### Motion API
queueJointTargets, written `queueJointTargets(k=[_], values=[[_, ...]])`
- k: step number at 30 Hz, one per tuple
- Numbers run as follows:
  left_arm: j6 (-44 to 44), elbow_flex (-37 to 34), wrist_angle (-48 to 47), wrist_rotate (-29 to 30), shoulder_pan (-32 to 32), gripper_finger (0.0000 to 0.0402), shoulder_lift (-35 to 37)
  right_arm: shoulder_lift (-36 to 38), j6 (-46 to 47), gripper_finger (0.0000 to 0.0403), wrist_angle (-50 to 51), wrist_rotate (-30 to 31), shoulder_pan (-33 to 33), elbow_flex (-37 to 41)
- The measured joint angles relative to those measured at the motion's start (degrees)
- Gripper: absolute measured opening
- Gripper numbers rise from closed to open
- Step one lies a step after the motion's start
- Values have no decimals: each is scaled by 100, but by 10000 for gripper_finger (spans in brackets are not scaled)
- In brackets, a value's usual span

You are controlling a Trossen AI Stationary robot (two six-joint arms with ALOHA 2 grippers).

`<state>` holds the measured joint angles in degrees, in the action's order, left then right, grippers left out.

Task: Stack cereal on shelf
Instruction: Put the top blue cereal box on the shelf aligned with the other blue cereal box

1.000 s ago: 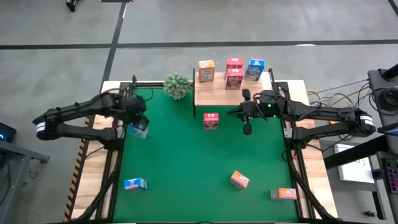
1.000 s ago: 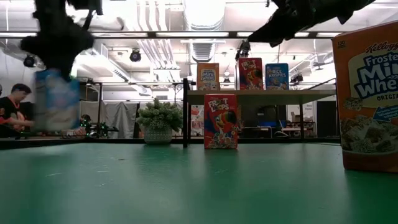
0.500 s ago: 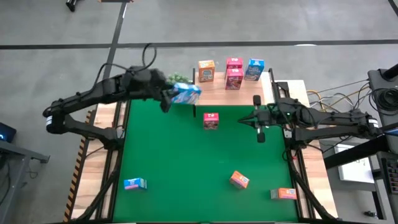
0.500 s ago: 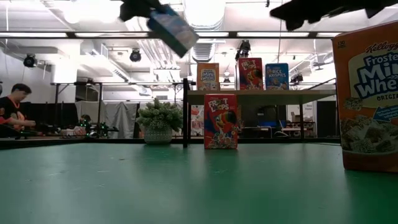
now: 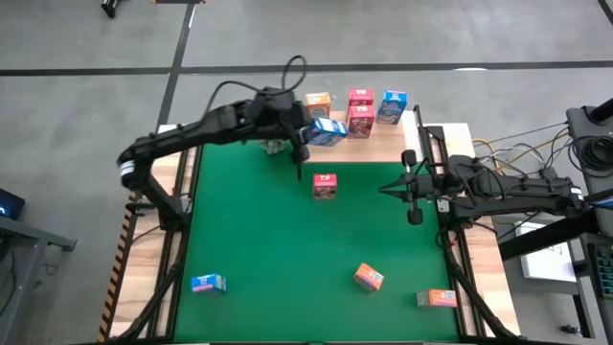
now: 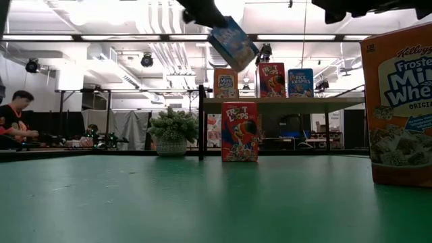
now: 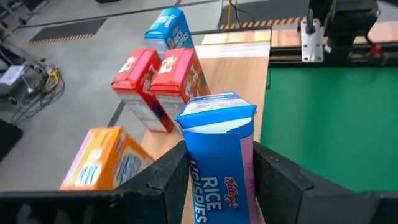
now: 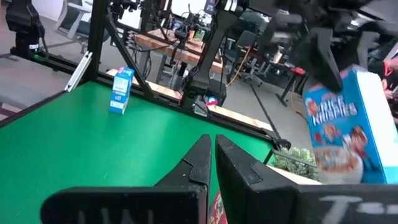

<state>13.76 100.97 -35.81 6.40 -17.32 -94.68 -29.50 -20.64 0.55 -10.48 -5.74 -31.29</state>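
Carried across, the blue cereal box sits clamped in the left hand over the shelf; right hand clenched.

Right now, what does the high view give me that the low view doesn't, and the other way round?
Only the high view shows the blue box lying on the table's near-left, one of the two orange boxes near-right, and the right gripper, shut and waiting at the table's right edge. Only the low view shows a person in the room behind. Both show the left gripper carrying a blue cereal box in the air toward the shelf, plus the red box standing on the table.
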Motion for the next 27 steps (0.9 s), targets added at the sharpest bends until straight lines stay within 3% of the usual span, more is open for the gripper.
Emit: queueJointTargets(k=[6,12,27], values=[[196,616,-4,-411,-52,141,-667,20,-34,13,3,0,0,20],[215,1110,-22,-447,-105,141,-1198,20,-39,13,3,0,0,22],[186,1342,-25,-452,-131,166,-1812,20,-42,13,5,2,0,22]])
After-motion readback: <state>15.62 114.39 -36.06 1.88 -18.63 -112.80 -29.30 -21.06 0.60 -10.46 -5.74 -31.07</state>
